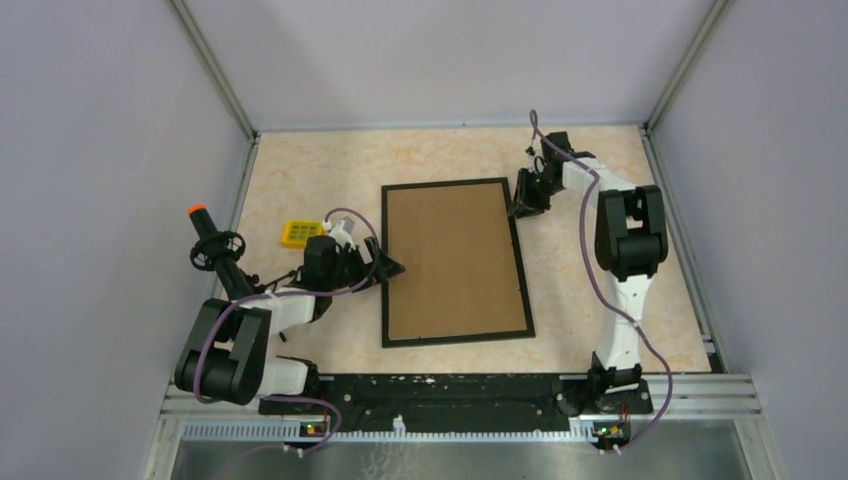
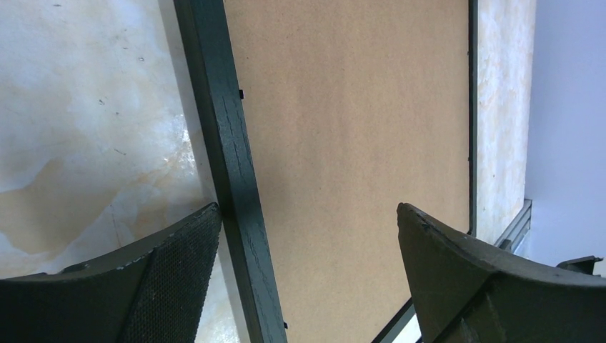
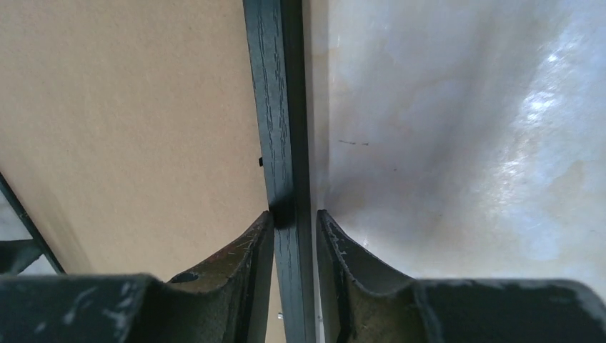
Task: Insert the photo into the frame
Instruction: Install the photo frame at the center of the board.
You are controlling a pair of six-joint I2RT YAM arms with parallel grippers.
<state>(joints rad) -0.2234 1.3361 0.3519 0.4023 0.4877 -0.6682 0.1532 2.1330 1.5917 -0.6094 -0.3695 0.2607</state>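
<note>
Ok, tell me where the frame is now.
Top view: the frame lies flat at centre, brown cardboard sheet inside it, left gripper straddling its left rail and right gripper astride its far right rail.

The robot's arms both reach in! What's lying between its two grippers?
The frame, filled by a brown cardboard sheet, lies between the left gripper and the right gripper, seen in the top view.

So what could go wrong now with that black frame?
Two things, I'd guess. The right hand pinches the frame only on its thin right rail near a corner, so lifting there might twist it or let it slip. And the left hand sits open astride the left rail, one finger over the brown cardboard sheet; closing carelessly could shove the frame sideways across the table.
</note>
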